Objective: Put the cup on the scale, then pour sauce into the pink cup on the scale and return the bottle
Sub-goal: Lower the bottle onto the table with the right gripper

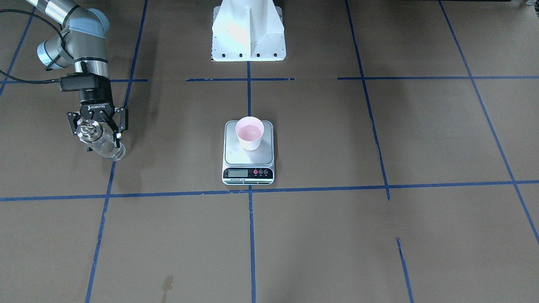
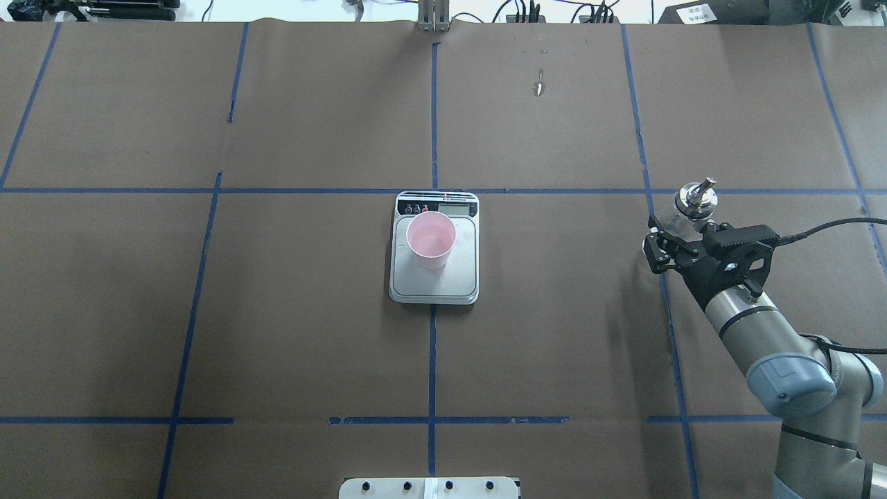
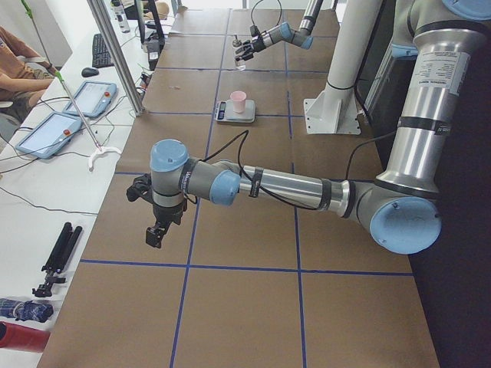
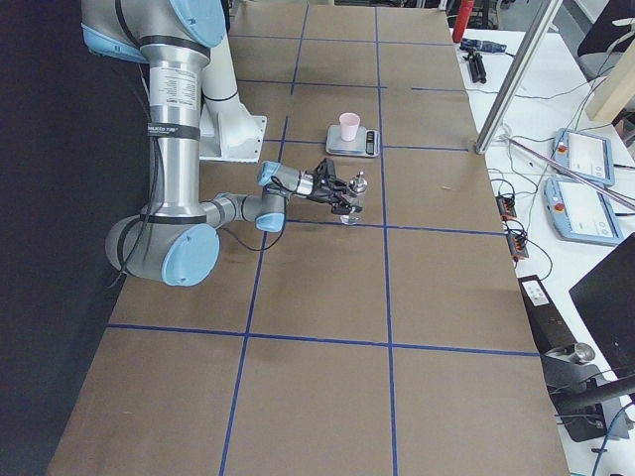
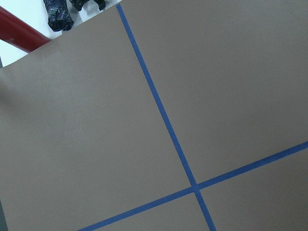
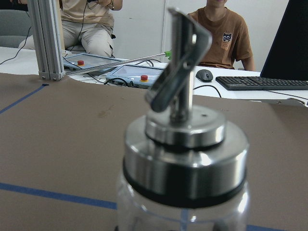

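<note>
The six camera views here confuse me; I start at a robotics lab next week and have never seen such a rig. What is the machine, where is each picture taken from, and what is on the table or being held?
It is a robot with two arms, each ending in a two-finger gripper, at a brown table marked with blue tape. Two pictures look down on the table, one from across it and one from behind the robot. Two look along it from either end. Two come from cameras on the wrists. In the middle lies a scale with a pink cup standing on its plate. The right gripper is shut on a glass bottle with a silver spout, off to one side. The left gripper hangs over bare table; I cannot tell whether it is open.
</note>
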Available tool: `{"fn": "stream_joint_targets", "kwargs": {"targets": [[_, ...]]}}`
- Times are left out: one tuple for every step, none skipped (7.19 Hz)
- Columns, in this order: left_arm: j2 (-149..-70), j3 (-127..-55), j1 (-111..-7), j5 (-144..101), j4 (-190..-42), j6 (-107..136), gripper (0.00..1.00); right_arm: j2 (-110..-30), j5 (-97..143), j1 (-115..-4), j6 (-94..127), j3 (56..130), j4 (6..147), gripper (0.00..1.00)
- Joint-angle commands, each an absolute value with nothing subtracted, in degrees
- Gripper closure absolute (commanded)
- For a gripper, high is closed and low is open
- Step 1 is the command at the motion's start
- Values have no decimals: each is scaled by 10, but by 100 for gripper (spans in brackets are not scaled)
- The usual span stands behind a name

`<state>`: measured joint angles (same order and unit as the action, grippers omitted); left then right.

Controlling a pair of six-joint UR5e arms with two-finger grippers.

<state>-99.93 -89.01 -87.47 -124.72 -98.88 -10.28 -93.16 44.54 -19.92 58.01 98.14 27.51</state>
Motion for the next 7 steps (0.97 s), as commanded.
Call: {"fn": "stream_joint_targets", "kwargs": {"targets": [[-999, -890, -875, -1247, -989, -103, 0, -932, 446, -199, 573, 979, 275, 100], [-999, -890, -875, -1247, -989, -103, 0, -933, 446, -198, 572, 979, 275, 100], [-999, -890, -875, -1247, -989, -103, 0, -933, 446, -198, 570, 980, 275, 93], [-999, -890, -875, -1247, -989, -103, 0, -933, 446, -199, 564, 981, 275, 93], [-999, -891, -875, -1247, -989, -103, 0, -933, 446, -198, 558, 981, 275, 84], [-999, -891, -875, -1247, -989, -103, 0, -933, 446, -198, 557, 981, 275, 83], [-999, -891, -875, -1247, -989, -103, 0, -933, 446, -198, 555, 980, 275, 69]]}}
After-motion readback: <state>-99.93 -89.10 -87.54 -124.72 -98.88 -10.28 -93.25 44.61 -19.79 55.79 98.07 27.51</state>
